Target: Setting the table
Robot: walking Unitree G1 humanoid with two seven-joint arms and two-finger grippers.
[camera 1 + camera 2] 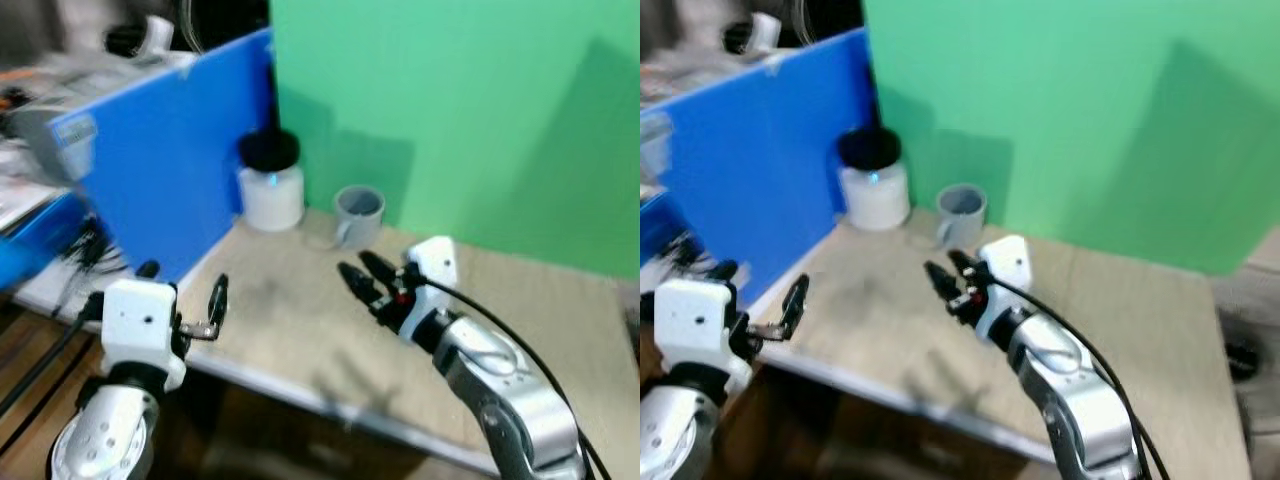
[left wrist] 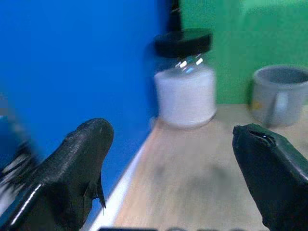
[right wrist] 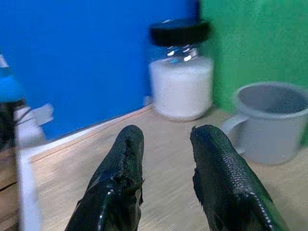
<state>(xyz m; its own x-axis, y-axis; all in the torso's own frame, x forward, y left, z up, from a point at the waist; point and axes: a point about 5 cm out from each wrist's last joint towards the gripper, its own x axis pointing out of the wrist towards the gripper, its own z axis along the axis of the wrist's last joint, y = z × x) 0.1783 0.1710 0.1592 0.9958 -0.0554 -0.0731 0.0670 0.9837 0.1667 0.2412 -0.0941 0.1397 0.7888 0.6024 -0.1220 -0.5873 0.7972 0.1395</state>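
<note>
Your left hand [image 1: 185,300] hangs open at the counter [image 1: 560,330] edge; your right hand [image 1: 362,278], fingers slightly parted and empty, hovers near the grey mug [image 1: 357,214] beside the jar [image 1: 271,182].

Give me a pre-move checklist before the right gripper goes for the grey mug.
1. Right gripper open, holding nothing: ok.
2. Grey mug upright on the table, handle toward the robot: ok.
3. Path from the right gripper to the mug free of things: ok.
4. Glass jar with black lid apart from the mug, to its left: ok.
5. Left gripper open at the table's near-left edge, out of the way: ok.
6. Mug contents: cannot tell.
</note>
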